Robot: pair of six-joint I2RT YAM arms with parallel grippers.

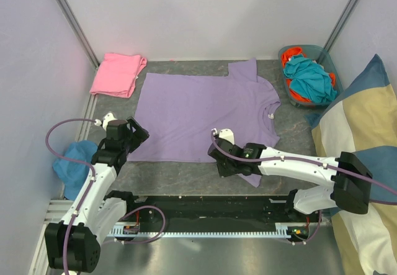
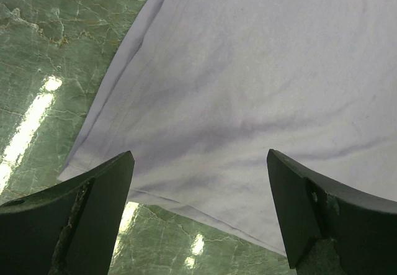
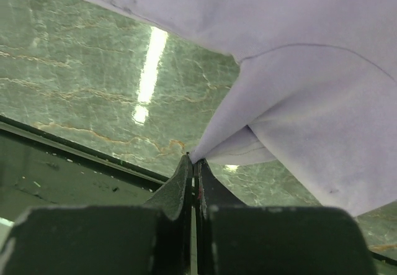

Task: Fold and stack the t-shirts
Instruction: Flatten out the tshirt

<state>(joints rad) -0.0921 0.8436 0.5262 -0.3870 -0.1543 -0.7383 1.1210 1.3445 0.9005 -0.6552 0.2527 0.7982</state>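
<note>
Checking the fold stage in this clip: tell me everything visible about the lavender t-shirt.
The lavender t-shirt is plain, soft, thin-looking cloth with short sleeves and a round collar. It lies spread flat and unfolded on the marbled table, collar toward the robot's right, hem left. The right gripper is shut on a fold at its near sleeve. The open left gripper hangs over the near hem corner; contact there cannot be told.

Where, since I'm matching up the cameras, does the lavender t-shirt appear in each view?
Top external: lavender t-shirt spread flat mid-table.
Left wrist: fills the upper right, beyond the open left gripper.
Right wrist: upper right, a fold pinched in the shut right gripper.
Shared landmark: the marbled tabletop beneath it.
</note>
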